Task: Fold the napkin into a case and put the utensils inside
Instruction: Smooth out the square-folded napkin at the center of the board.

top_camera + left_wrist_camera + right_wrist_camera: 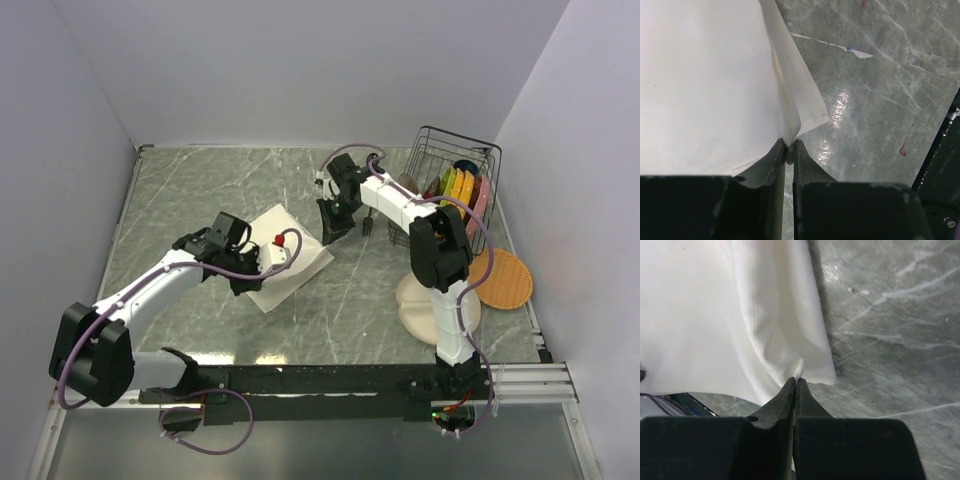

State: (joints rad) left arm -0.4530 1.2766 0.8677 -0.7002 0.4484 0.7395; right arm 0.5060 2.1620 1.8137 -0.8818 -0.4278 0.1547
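Beside the napkin (pixel 300 270), left arm (pixel 150 290), right arm (pixel 395 205) low, jaws pinching edges

One cream-white cloth napkin (pixel 300 265). One black wire rack (pixel 488 150) at the table's far right corner, its colourful upright plates (pixel 460 186) too crowded to count. One round beige divided plate (pixel 410 296), one round orange disc (pixel 505 280), two dark slender utensils (pixel 367 228).
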